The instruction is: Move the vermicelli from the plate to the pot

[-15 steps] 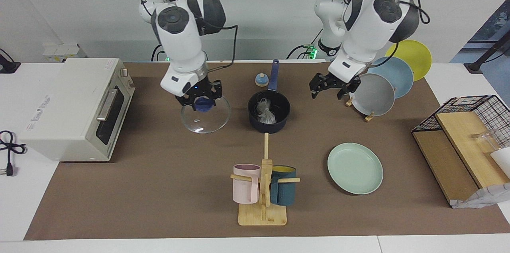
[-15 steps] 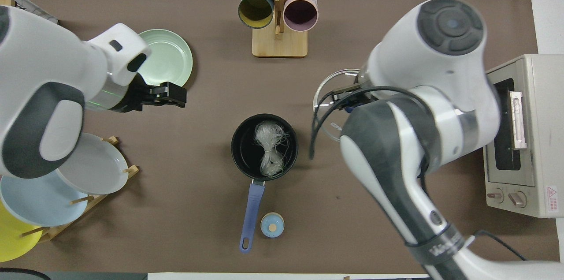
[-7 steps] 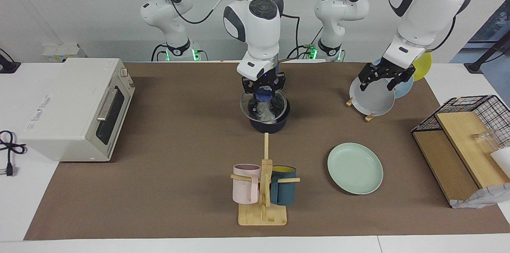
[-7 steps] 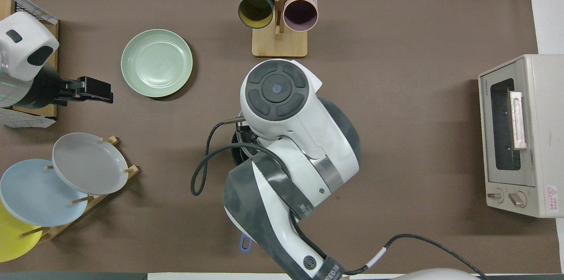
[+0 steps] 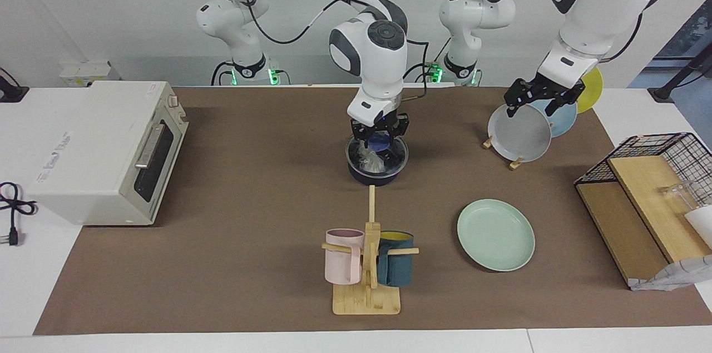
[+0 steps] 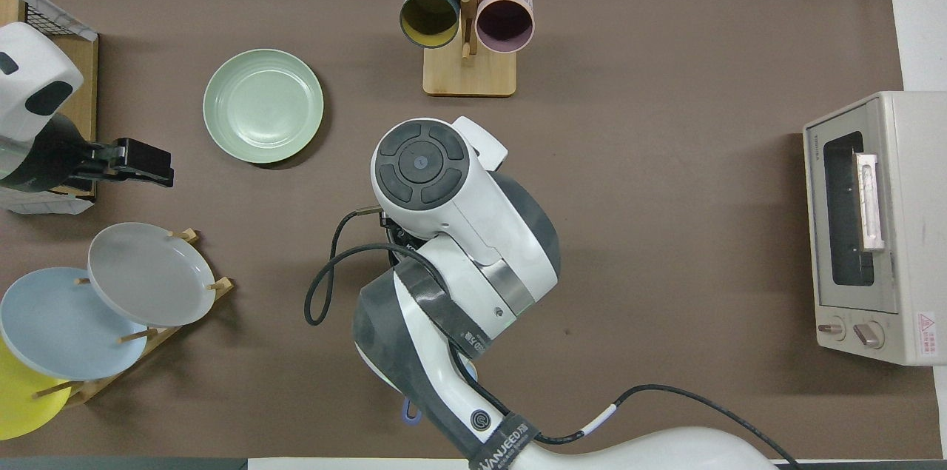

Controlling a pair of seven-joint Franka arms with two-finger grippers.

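The dark navy pot stands mid-table with the white vermicelli inside it, seen through a round glass lid that lies on or just over its rim. My right gripper is shut on the lid's blue knob, directly over the pot. In the overhead view the right arm hides the pot, apart from its blue handle tip. The mint-green plate is bare, farther from the robots, toward the left arm's end. My left gripper is open and empty, raised beside the plate rack.
A toaster oven stands at the right arm's end. A wooden mug stand with a pink and a teal mug is farther out than the pot. A rack with grey, light-blue and yellow plates and a wire basket are at the left arm's end.
My right gripper carried the glass lid from beside the pot to over it and lowered it to the rim. My left gripper withdrew and rose beside the plate rack.
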